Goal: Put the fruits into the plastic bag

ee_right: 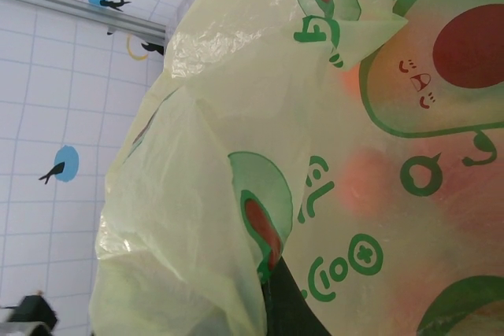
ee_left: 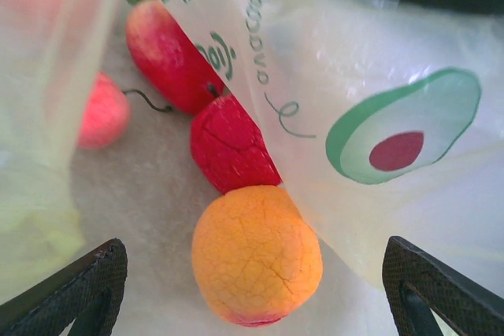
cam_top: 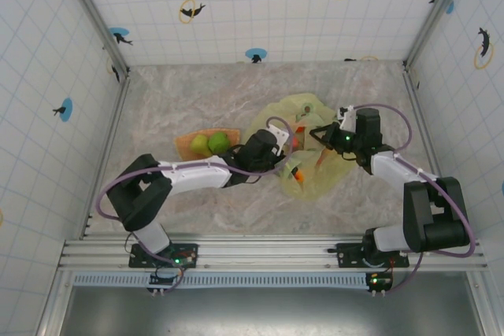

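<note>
Where the plastic bag (cam_top: 303, 116) lies crumpled a little right of the table's (cam_top: 157, 100) middle, both grippers stand at its mouth. The left gripper (cam_top: 285, 149) reaches in from the bag's left side. Its fingers (ee_left: 90, 289) are spread wide and grip nothing.

Between them an orange fruit (ee_left: 256, 256) lies untouched within the bag's opening. It touches a red fruit (ee_left: 232, 143) beyond it, which in turn touches a red apple (ee_left: 165, 57) further in. A pink-red fruit (ee_left: 102, 110) shows blurred through the film to their left.

The right gripper (cam_top: 319, 138), at the bag's right side, has its jaws closed on a fold of the film. The right wrist view shows orange-red patches (ee_right: 362, 182) through the film, too blurred to identify.

Two green fruits (cam_top: 209, 143) rest side by side on the orange plate (cam_top: 185, 141), outside the bag and just beside its left side.
</note>
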`<state>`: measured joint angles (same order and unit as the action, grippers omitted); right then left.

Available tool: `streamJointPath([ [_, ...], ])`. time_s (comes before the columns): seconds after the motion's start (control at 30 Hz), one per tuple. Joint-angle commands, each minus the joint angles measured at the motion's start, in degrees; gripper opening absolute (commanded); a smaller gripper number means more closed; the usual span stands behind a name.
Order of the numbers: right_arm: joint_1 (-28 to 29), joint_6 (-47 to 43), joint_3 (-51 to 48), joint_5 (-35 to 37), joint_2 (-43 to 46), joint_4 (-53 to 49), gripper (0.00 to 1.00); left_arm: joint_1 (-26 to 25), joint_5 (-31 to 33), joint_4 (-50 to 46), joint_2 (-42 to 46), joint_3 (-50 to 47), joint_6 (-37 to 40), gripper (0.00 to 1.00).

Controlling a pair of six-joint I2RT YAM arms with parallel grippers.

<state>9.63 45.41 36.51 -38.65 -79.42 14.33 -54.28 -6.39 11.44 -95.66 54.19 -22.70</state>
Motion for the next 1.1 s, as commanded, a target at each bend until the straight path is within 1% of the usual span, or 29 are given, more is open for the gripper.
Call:
streamJointPath([
  [0.0, -0.4, -0.8, -0.2, 0.0, 0.7, 0.7, 0.00, 1.6, 2.6, -2.7, 3.3, -1.9, 1.7, 0.86],
  [0.37, -0.6, -0.3, -0.5, -0.3, -0.1, 1.6, 0.00, 4.5, 1.7, -3.3, 15.2, -7.7, 3.0, 0.86],
  [0.47, -0.6, -0.5, -0.5, -0.2, 0.2, 1.5, 0.00, 5.9, 3.1, -5.1, 18.7, -9.2, 3.0, 0.86],
  [0.57, -0.6, -0.5, -0.6, -0.2, 0.6, 1.4, 0.00, 8.1, 6.2, -8.0, 21.6, -10.1, 1.7, 0.87],
  [0.67, -0.7, -0.6, -0.5, -0.2, 0.8, 1.2, 0.00, 11.6, 9.5, -12.0, 24.1, -10.6, -0.9, 0.87],
  [0.8, -0.7, -0.5, -0.6, -0.2, 0.9, 1.2, 0.00, 17.7, 11.0, -15.9, 27.8, -12.5, -4.1, 0.87],
  [0.97, -0.8, -0.6, -0.7, -0.2, 1.1, 1.1, 0.00, 24.3, 15.2, -20.9, 31.9, -14.5, -5.5, 0.90],
  [1.07, -0.8, -0.5, -0.8, 0.0, 1.1, 1.3, 0.00, 29.3, 15.6, -23.6, 33.0, -15.1, -6.9, 0.92],
])
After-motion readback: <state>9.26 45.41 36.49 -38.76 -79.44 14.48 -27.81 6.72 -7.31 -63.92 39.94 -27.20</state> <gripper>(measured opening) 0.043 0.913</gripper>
